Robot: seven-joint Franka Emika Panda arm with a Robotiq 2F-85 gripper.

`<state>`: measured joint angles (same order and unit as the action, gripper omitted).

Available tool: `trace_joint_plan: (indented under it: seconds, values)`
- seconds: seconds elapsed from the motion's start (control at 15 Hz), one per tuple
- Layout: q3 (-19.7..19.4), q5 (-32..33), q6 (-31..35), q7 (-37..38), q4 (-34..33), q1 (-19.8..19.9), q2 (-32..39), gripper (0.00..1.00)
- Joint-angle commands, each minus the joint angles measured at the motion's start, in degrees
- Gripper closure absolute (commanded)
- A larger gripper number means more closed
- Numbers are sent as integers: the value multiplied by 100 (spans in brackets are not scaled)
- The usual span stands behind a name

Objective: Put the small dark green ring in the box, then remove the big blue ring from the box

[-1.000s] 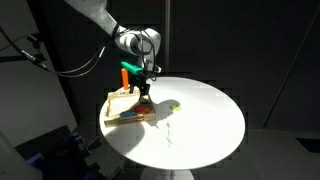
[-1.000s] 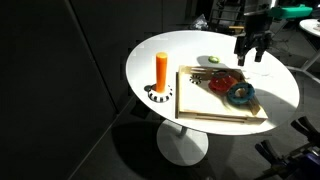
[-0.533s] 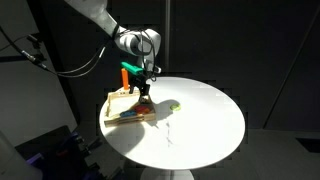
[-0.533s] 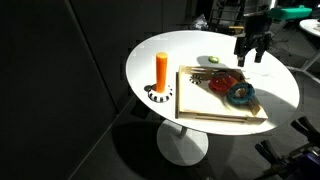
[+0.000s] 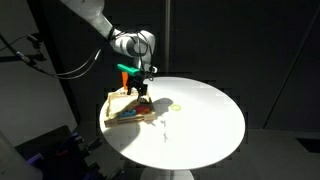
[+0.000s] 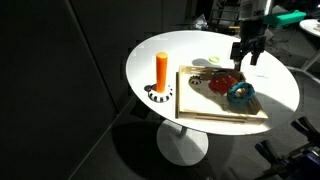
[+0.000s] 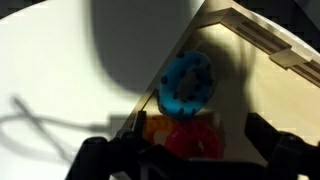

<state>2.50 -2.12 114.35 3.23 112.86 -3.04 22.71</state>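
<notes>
The box (image 6: 205, 105) is a shallow light wooden tray on the round white table; it also shows in an exterior view (image 5: 118, 102) and in the wrist view (image 7: 270, 95). The big blue ring (image 6: 240, 94) lies inside it, next to a red ring (image 6: 222, 80). In the wrist view the big blue ring (image 7: 187, 82) lies just above the red ring (image 7: 195, 142). My gripper (image 6: 247, 58) hovers over the box's far side, open and empty, and is seen in both other views (image 5: 139, 88) (image 7: 195, 162). I cannot make out the small dark green ring.
A small pale yellow-green ring (image 5: 175, 106) lies on the table beyond the box (image 6: 206, 63). An orange cylinder (image 6: 161, 70) stands on a black-and-white base beside the box. An orange piece (image 7: 155, 128) lies in the box by the red ring.
My gripper has moved a little lower and in over the box, toward the red and blue rings. The rings in the box have not moved.
</notes>
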Motion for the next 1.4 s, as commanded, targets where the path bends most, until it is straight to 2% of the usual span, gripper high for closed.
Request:
trace_joint_plan:
  seconds: [0.0,0.6,1.33]
  values:
    - [-43,212,375,158,439,-116,-189,0]
    - [-114,732,1291,552,1206,-274,-301,0]
    - [-180,1275,1341,849,1384,-396,-233,0]
